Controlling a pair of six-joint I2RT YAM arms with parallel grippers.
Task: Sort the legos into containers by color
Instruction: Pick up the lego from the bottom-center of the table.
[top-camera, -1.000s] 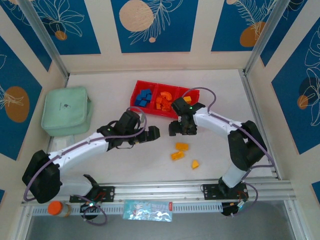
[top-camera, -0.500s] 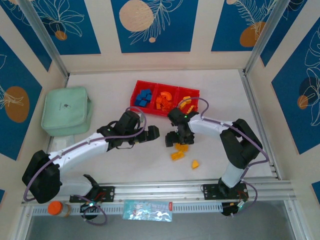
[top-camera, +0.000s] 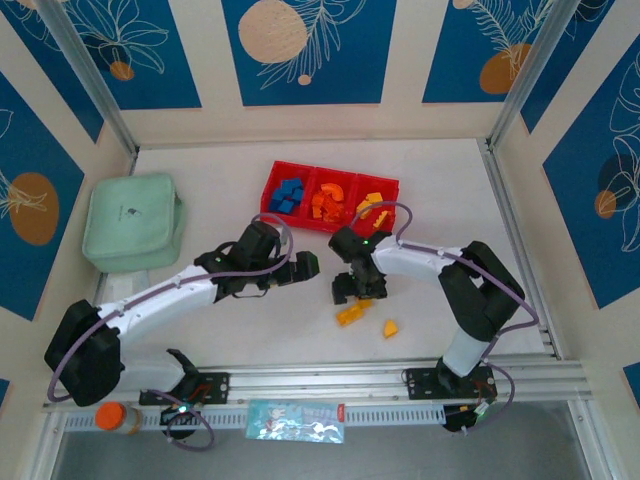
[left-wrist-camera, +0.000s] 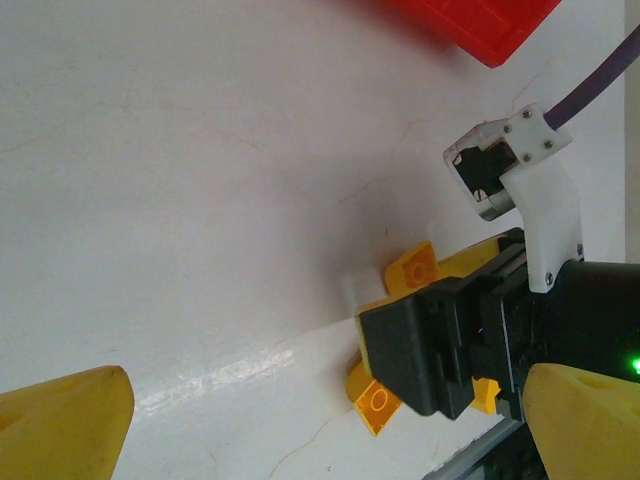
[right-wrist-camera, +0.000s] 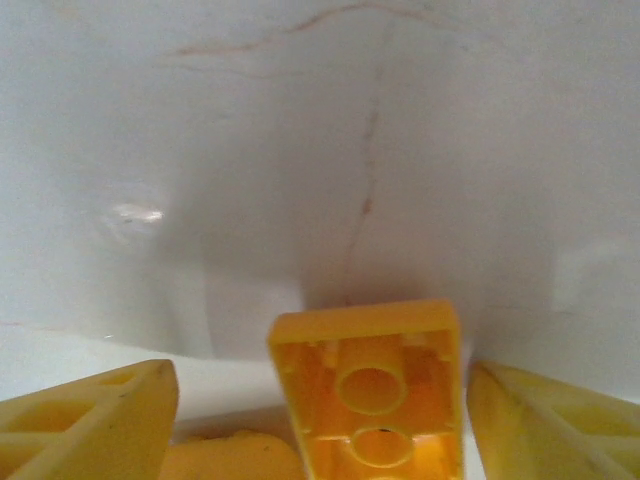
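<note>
Most legos sit sorted in the tray, upper centre; about three lie loose mid-frame. Our right gripper straddles a yellow brick, jaws apart; left gripper gapes empty

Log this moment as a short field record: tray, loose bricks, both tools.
tray: red tray, three compartments
left to right: blue bricks; orange bricks; yellow bricks
loose on table: yellow brick, orange-yellow brick, yellow wedge
right tool: open, straddling the yellow brick
left tool: open, empty, hovers beside the right tool
aside: mint-green pouch, left side
</note>
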